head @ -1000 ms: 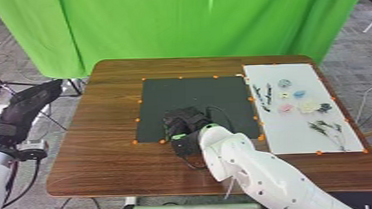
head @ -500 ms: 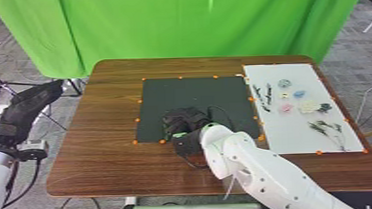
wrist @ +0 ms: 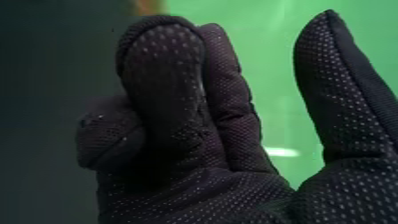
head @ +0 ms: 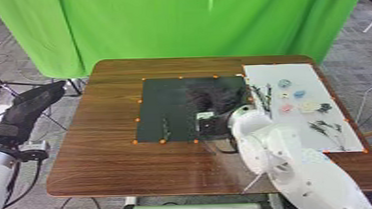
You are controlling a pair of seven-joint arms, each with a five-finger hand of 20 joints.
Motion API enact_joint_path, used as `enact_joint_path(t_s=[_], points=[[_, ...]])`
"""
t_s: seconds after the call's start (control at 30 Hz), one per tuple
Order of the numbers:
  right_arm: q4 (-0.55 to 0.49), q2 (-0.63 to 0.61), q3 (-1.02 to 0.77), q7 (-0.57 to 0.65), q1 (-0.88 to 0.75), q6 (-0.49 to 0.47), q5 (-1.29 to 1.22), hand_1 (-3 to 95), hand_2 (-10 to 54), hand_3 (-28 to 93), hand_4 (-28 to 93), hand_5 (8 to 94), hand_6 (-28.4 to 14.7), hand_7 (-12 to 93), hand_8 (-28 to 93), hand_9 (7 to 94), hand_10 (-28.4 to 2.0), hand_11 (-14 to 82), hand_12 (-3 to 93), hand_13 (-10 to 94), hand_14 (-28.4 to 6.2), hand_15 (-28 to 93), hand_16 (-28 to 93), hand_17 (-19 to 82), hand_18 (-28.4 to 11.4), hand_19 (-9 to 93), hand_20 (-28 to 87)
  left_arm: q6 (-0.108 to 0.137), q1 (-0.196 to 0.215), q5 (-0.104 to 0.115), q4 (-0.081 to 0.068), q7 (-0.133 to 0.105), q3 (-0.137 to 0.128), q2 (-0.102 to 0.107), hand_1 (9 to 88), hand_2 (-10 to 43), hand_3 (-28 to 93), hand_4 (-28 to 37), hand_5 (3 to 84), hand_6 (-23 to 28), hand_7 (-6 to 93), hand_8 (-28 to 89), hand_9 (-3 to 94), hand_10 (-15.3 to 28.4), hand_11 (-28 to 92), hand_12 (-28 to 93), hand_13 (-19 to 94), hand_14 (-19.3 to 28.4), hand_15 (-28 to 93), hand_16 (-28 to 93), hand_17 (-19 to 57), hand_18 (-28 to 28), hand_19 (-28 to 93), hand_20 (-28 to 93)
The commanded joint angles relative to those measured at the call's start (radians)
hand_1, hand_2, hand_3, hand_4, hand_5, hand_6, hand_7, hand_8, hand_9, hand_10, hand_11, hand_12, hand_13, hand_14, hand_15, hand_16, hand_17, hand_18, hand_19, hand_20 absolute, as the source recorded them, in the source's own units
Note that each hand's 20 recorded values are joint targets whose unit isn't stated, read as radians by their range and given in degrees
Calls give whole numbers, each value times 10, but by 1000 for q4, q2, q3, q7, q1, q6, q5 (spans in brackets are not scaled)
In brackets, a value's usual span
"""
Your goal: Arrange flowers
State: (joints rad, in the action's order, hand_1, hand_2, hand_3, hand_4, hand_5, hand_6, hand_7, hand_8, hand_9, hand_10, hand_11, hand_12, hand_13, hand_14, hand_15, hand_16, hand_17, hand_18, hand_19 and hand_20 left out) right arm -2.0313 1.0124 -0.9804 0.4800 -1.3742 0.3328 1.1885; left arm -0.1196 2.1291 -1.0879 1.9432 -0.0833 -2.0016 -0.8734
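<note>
The right hand [wrist: 200, 192], thumb and fingers apart, hangs over the dark mat [head: 161, 96], probably sparing the stem [head: 166, 129] at seven o'clock.

The table [head: 87, 166] has a brown wood-grain top with a soft sheen. Behind it, the green curtain [head: 206, 21] is cloth, smooth between its folds. The dark sheet [head: 169, 93] looks matt and flat; the white sheet [head: 294, 133] looks smooth. The right arm [head: 291, 156] has a smooth, hard white shell. Black fabric covers the left hand [head: 27, 110] and the right hand [head: 213, 94], the latter matt and textured with small pale dots.
</note>
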Motion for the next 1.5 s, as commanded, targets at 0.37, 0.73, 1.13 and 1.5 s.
enact_joint_path(t_s=[0.37, 0.73, 1.13, 1.5], points=[[-46, -209, -634, 192, -496, 2, 943, 279, -95, 523, -113, 604, -62, 130, -48, 705, -184, 129, 216, 915, -56, 420, 320, 649, -98, 877, 303, -41, 19, 6, 3, 22, -2, -36, 214, -35, 625, -216, 366, 23, 70, -62, 359, 124, 108, 129, 256, 148, 55, 30, 0, 99, 4, 117], [24, -190, -781, 301, -662, -97, 1046, 392, -95, 565, -162, 661, -41, 158, -61, 810, -143, 197, 223, 937, -32, 462, 299, 678, -81, 902, 306, -43, 26, 10, 9, 29, -4, -47, 215, -31, 618, -219, 366, 23, 70, -62, 360, 124, 112, 129, 259, 149, 57, 31, -1, 99, 5, 117], [12, -167, -834, 296, -737, -203, 982, 371, -95, 557, -176, 685, -45, 154, -63, 839, -142, 206, 226, 937, -32, 477, 290, 681, -79, 908, 307, 80, 40, 39, 29, -74, 27, -48, 217, -35, 628, -221, 361, 23, 74, -61, 361, 125, 114, 130, 265, 146, 59, 30, 6, 98, 9, 117], [-5, -146, -821, 281, -781, -260, 961, 360, -95, 548, -169, 693, -46, 148, -63, 845, -140, 208, 229, 937, -33, 474, 292, 677, -81, 910, 314, 108, 44, 48, 31, -100, 47, -62, 216, -36, 632, -226, 374, 26, 85, -65, 369, 126, 127, 131, 272, 147, 62, 28, 8, 99, 11, 118]])
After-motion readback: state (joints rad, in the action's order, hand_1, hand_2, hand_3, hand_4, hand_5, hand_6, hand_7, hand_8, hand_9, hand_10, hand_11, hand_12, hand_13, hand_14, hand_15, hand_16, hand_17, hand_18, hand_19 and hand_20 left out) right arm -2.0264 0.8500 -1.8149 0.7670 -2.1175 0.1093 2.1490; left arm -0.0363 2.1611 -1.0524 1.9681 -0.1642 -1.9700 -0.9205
